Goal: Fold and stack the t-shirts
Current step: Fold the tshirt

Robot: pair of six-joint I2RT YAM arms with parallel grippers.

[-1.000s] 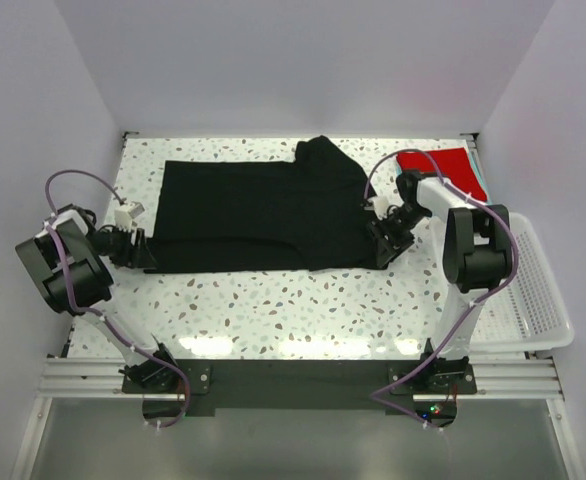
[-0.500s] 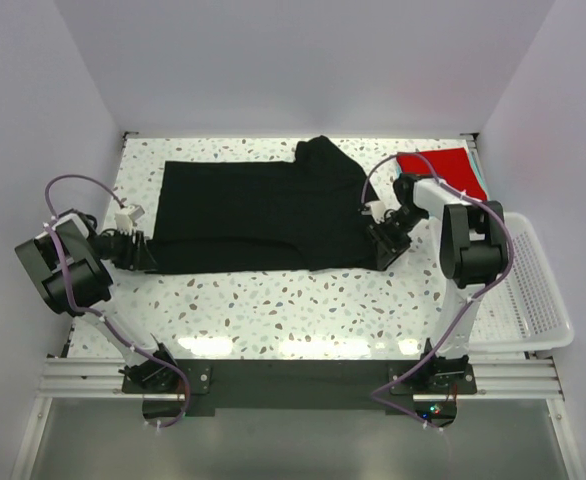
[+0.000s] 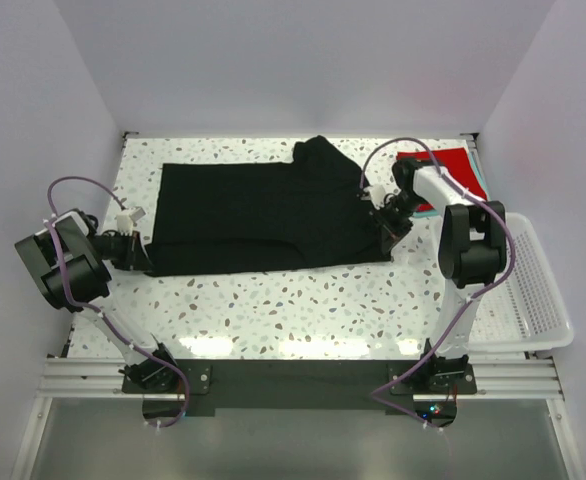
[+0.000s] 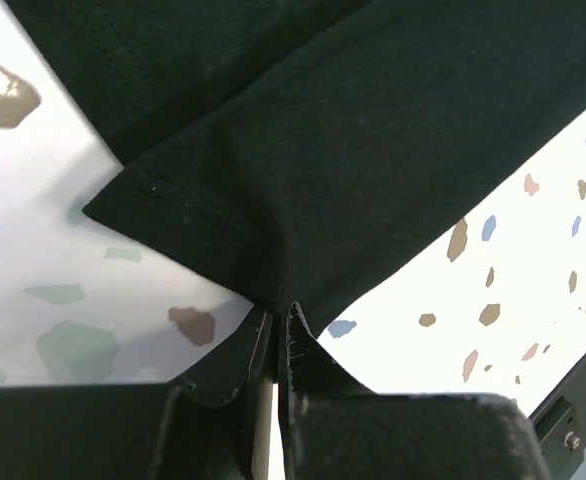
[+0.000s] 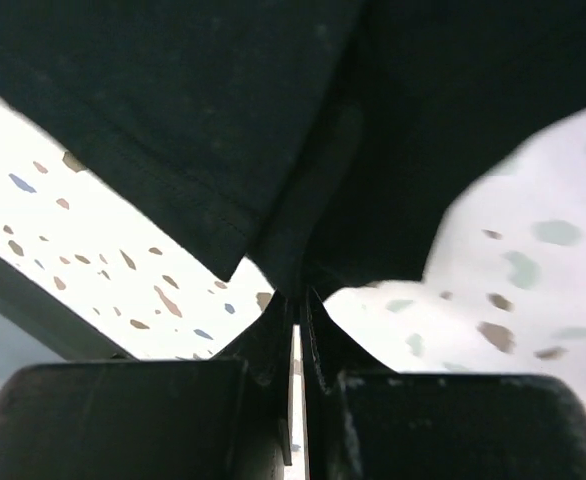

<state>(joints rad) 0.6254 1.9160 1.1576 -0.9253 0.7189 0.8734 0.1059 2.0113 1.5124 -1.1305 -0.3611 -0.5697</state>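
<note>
The black t-shirt [image 3: 263,215] lies spread across the speckled table, partly folded, with a bump of cloth at its far right. My left gripper [image 3: 145,256] is shut on the shirt's near left corner [image 4: 273,290]. My right gripper [image 3: 388,232] is shut on the near right corner [image 5: 298,270]. In both wrist views the cloth is pinched between the closed fingertips. A red t-shirt [image 3: 443,165] lies folded at the far right, with a teal edge [image 3: 480,180] showing under it.
A white mesh basket [image 3: 533,290] stands off the table's right edge. White walls close in the far and side edges of the table [image 3: 303,300]. Cables loop over both arms.
Both grippers closed on the black shirt's near corners. The right gripper moved toward the far side, dragging its corner; the left stayed about where it was.
</note>
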